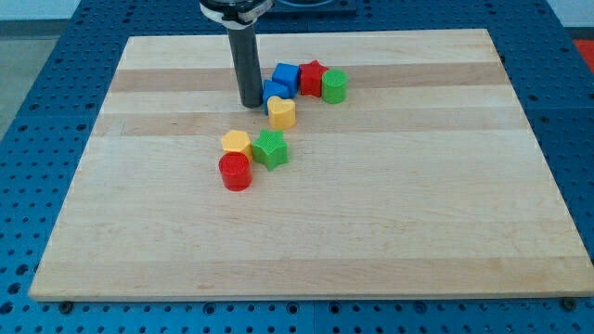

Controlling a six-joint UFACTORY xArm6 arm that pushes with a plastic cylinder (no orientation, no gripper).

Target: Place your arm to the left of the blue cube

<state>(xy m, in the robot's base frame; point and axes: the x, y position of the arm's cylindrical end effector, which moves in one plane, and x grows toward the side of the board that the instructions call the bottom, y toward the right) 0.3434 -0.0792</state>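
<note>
The blue cube (286,76) sits on the wooden board (390,204) near the view's top centre. A second blue block (276,91) lies just below and left of it, touching it. My tip (251,104) stands on the board directly left of this second blue block, close to or touching it, and left and slightly below the blue cube. A red block (312,78) and a green cylinder (334,86) follow to the cube's right. A yellow block (281,112) lies below the blue pair.
Lower down, a yellow hexagonal block (237,143), a green star-shaped block (271,148) and a red cylinder (236,172) cluster left of centre. A blue perforated table (37,83) surrounds the board.
</note>
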